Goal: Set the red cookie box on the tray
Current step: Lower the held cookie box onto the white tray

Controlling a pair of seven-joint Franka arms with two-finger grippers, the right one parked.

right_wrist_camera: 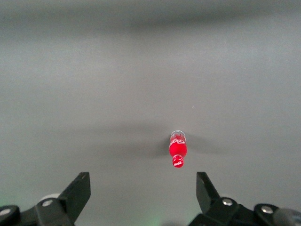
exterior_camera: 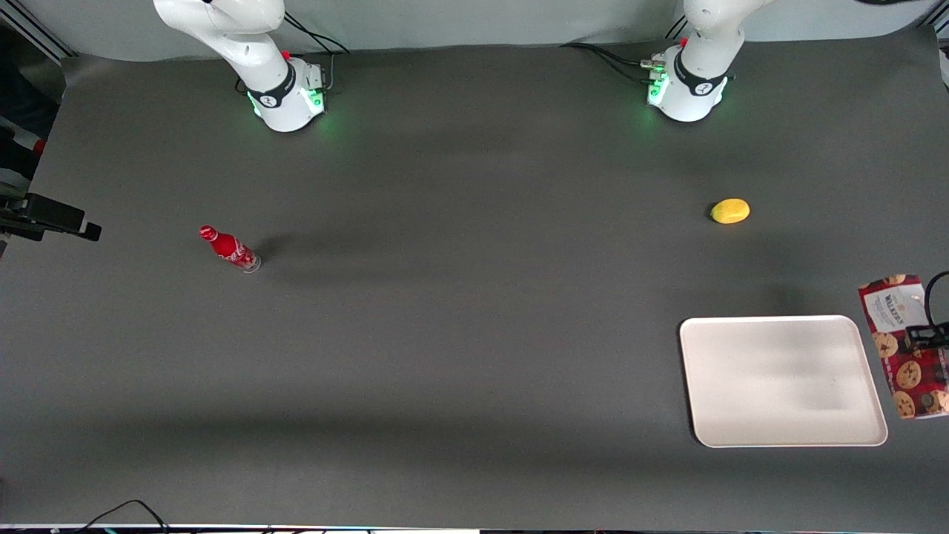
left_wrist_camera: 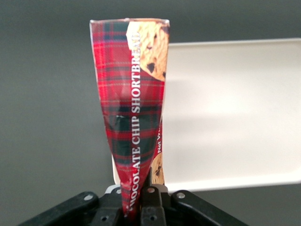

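Observation:
The red cookie box point(exterior_camera: 906, 371) is a long dark red tartan carton with cookie pictures and a white label panel at the end farther from the front camera. It is held up in the air at the working arm's end of the table, just beside the tray point(exterior_camera: 782, 380), a large cream-white tray with nothing on it. My left gripper point(exterior_camera: 927, 337) is over the box's middle. In the left wrist view the gripper point(left_wrist_camera: 138, 197) is shut on the box point(left_wrist_camera: 134, 108), pinching its narrow edge between the fingers, and the tray point(left_wrist_camera: 235, 117) lies right alongside.
A yellow lemon-like fruit point(exterior_camera: 730, 211) lies farther from the front camera than the tray. A small red soda bottle point(exterior_camera: 230, 249) lies on its side toward the parked arm's end, also in the right wrist view point(right_wrist_camera: 178, 149). A black fixture point(exterior_camera: 44, 217) juts in at that table end.

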